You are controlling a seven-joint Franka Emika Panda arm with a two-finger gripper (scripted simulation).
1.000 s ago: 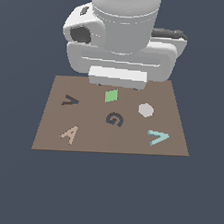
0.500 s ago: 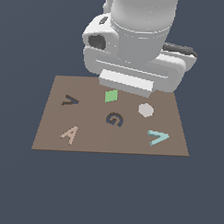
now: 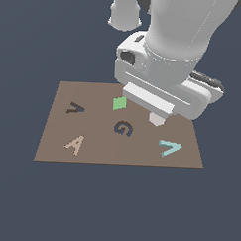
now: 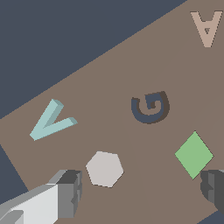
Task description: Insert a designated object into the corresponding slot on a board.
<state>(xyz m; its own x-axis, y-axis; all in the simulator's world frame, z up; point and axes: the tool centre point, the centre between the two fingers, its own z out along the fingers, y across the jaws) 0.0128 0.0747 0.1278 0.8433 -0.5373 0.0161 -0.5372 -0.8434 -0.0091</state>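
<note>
The teal V [image 3: 170,147] lies flat on the brown board [image 3: 96,153] near its front corner on the exterior view's right. The dark V-shaped slot [image 3: 75,109] is at the board's far side on the exterior view's left, out of the wrist view. My gripper [image 4: 140,190] hangs above the board, open and empty, its fingers [image 4: 68,192] either side of a white hexagon [image 4: 104,168] and a green square [image 4: 194,154]. In the wrist view the teal V [image 4: 49,121] lies apart from the gripper. In the exterior view the arm's hand [image 3: 163,94] hides the fingers.
A dark G shape [image 3: 122,128] sits mid-board, a tan A [image 3: 75,144] at the front on the exterior view's left, the green square [image 3: 119,103] behind the G, the white hexagon [image 3: 157,119] under the hand. The board [image 4: 131,65] lies on a dark blue floor.
The arm has moved toward the exterior view's right and closer over the board, now above the hexagon. The pieces on the board have not moved.
</note>
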